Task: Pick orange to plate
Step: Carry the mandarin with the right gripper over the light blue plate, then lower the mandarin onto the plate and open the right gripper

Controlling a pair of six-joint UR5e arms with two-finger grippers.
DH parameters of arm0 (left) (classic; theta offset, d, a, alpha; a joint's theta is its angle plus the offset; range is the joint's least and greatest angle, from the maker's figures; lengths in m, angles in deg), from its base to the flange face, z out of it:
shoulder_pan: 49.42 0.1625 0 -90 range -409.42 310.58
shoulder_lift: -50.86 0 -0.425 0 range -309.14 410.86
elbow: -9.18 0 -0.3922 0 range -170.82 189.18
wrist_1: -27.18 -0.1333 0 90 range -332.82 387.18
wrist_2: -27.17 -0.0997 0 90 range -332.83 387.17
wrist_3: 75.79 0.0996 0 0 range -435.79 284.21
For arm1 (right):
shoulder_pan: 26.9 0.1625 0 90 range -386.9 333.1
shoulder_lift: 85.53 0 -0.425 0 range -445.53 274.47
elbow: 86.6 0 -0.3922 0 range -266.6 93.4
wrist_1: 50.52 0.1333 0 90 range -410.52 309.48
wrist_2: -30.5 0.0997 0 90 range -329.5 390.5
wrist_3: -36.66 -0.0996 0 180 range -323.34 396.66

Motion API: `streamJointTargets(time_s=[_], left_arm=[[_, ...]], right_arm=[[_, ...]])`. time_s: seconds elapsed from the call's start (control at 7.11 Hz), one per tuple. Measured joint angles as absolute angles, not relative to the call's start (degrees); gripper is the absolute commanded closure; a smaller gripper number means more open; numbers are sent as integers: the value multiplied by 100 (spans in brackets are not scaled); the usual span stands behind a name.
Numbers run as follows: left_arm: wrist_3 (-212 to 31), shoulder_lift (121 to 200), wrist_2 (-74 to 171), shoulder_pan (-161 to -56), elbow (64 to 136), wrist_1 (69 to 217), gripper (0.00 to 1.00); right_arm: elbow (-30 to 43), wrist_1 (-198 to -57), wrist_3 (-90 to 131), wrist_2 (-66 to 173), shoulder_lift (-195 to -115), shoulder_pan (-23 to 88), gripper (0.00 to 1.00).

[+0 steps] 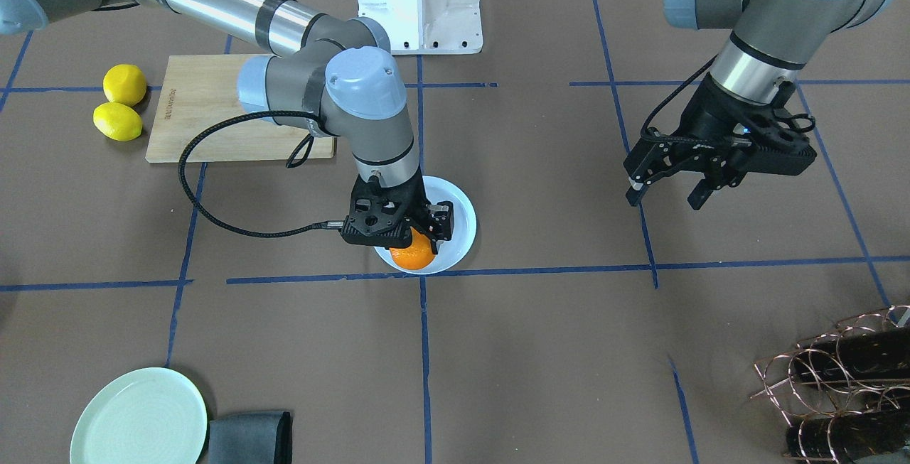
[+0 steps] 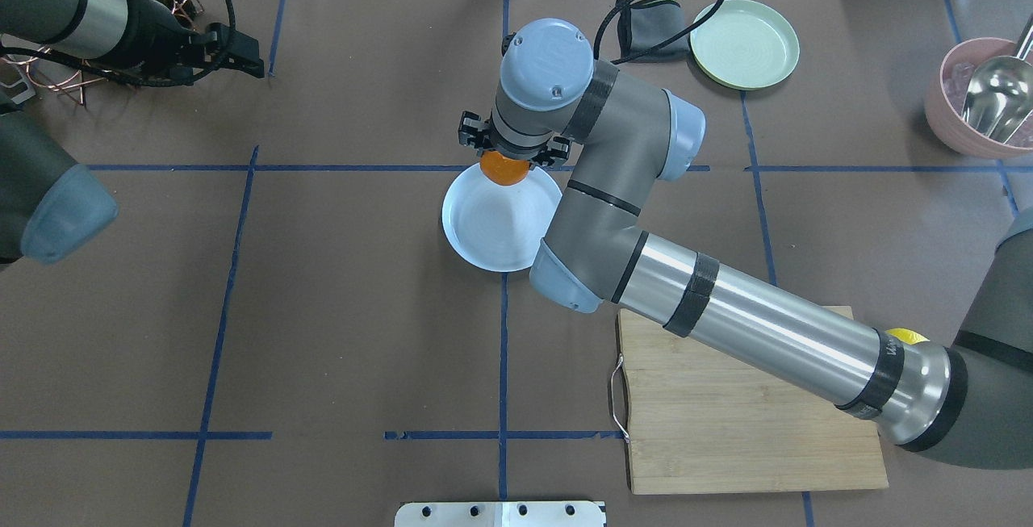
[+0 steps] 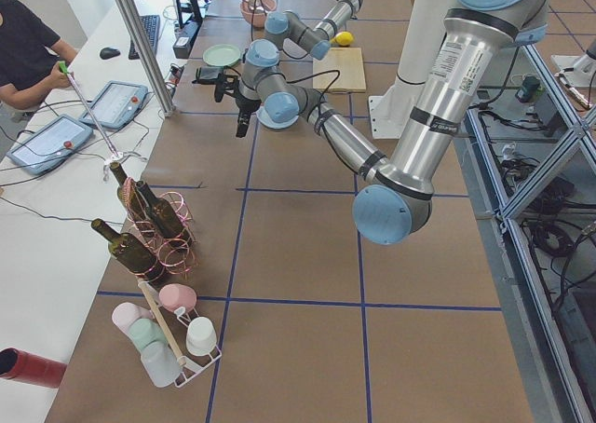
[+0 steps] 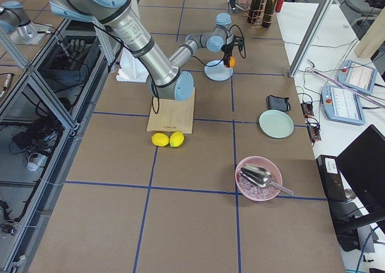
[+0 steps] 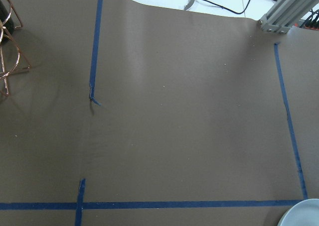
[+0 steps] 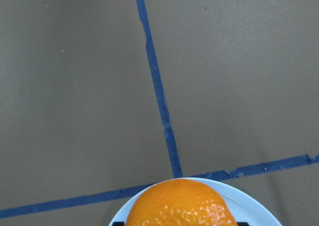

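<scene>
The orange [image 1: 414, 253] is held in my right gripper [image 1: 410, 234], whose fingers are shut on its sides. It hangs over the operator-side edge of the pale bluish-white plate [image 1: 463, 216] near the table's middle. In the exterior right view the orange [image 4: 231, 61] looks raised a little above the plate [image 4: 217, 74]. The right wrist view has the orange [image 6: 182, 204] at the bottom edge, with the plate's rim [image 6: 252, 203] beneath it. My left gripper [image 1: 667, 195] hovers open and empty well off to the plate's side.
Two lemons [image 1: 119, 103] lie beside a wooden cutting board [image 1: 213, 112]. A mint-green plate [image 1: 138, 418] and a grey cloth [image 1: 249, 439] sit at the operators' edge. A wire rack with bottles [image 1: 846, 379] and a pink bowl with a scoop [image 2: 984, 99] stand at the corners.
</scene>
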State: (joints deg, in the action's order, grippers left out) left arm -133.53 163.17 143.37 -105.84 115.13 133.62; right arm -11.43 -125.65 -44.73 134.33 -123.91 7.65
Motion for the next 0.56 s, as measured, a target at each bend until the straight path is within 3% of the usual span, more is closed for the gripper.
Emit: streamJointTargets(time_s=[0.56], left_arm=[[-13319,16293,14344,-10642,11506,13364,0]], right_arm=[[-1060,-12616,-4813,13443,-12415,586,0]])
